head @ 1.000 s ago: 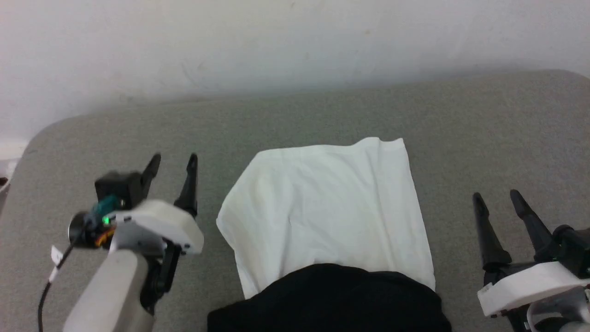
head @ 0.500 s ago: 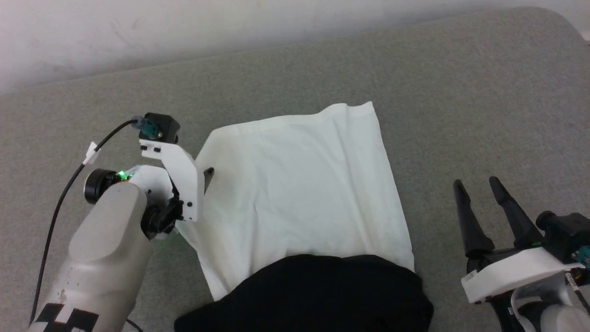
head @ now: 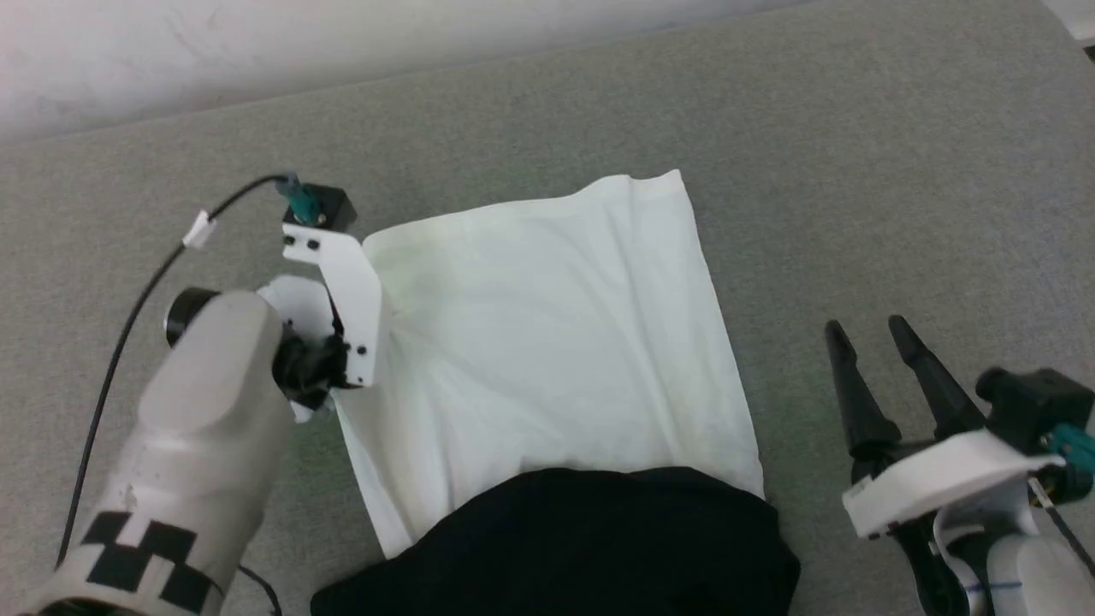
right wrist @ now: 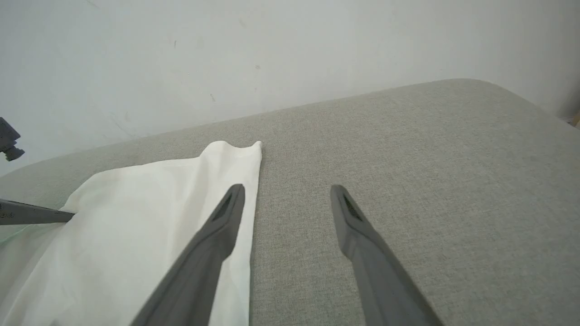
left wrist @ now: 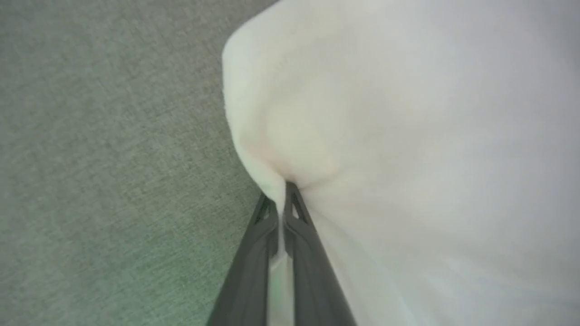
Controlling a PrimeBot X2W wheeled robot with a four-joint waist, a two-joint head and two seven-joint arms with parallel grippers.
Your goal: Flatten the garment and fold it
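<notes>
The garment (head: 547,342) lies on the grey padded surface, its white body spread toward the wall and its black part (head: 556,547) bunched at the near edge. My left gripper (left wrist: 280,200) is shut on the white cloth at the garment's left edge, which puckers at the fingertips. In the head view its white wrist bracket (head: 342,282) covers the fingers there. My right gripper (head: 868,335) stands open over bare surface, just right of the garment's right edge (right wrist: 253,213). There is nothing between its fingers (right wrist: 226,213).
The grey fabric surface (head: 898,188) stretches wide around the garment, with its rounded back edge against a white wall (right wrist: 272,54). A black cable (head: 145,291) trails from my left wrist over the left part of the surface.
My left gripper has swung right from the bare surface to the garment's left edge and shut on it. The head camera has tilted downward. The right gripper stays open.
</notes>
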